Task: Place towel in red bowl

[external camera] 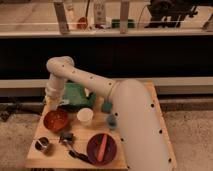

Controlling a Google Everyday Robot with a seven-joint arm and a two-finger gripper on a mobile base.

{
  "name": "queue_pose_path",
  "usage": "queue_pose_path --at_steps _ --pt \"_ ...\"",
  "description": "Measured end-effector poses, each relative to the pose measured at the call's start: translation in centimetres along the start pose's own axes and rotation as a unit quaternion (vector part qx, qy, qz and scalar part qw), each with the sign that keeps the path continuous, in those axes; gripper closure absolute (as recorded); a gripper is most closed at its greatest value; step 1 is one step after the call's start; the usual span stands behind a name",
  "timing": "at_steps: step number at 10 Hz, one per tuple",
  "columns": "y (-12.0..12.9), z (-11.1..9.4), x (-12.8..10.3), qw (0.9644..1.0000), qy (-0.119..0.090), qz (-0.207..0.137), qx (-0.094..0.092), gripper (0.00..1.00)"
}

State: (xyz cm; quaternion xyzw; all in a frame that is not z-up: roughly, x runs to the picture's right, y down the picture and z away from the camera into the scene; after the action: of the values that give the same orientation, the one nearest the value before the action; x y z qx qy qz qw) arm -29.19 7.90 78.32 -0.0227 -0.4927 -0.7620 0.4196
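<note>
— Tool (pixel 53 104) position?
— Far left of the worktop (pixel 57 158), just beyond the red bowl (pixel 56 120), at the towel's (pixel 76 95) left edge.
— Gripping anything?
— Cannot tell, nor how wide it is spread.
— Towel?
— Green, bunched at the far side, right of the tool, outside the bowl.

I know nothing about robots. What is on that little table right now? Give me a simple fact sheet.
gripper: low at the table's left, beside the towel's left edge, over the red bowl's far rim
towel: green, bunched at the table's back, not in any bowl
red bowl: front-left of the towel, looks empty
white cup: right of the red bowl
purple bowl: front, holds a carrot
table: wooden
</note>
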Motion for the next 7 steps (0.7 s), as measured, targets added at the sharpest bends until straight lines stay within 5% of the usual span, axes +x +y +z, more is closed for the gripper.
queue_pose_path --at_steps 7 --pt "-0.18 -0.32 -0.23 1.0 -0.005 -0.006 0.004 0.99"
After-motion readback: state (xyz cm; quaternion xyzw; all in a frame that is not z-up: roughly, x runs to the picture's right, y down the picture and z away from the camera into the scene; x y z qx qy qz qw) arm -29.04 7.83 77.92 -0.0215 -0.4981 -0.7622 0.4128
